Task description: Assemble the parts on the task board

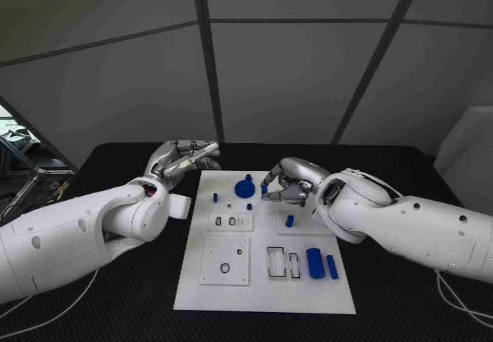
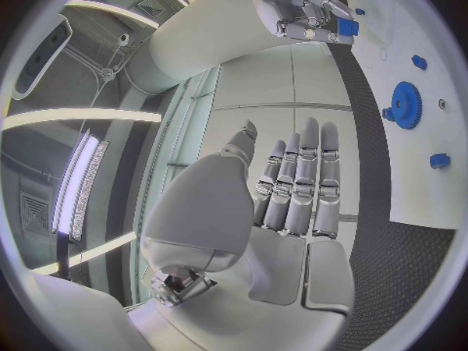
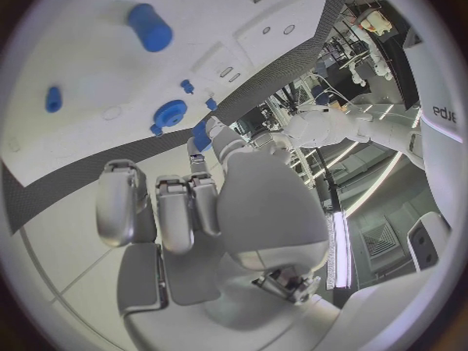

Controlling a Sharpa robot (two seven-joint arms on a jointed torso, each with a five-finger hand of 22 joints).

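The right hand (image 1: 288,187) pinches a small blue part (image 1: 264,189) above the far half of the board (image 1: 262,299). The left hand (image 1: 183,161) hovers released at the far-left corner. A gear (image 1: 244,188) seems seated; cylinders (image 1: 315,262) near right remain loose, so most assembly is probably left.

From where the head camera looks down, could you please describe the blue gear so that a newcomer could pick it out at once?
Start at the white task board in the middle of the black table and go to its far end. There, just left of the right hand, stands the blue gear. It is round and far wider than the small blue pegs near it.
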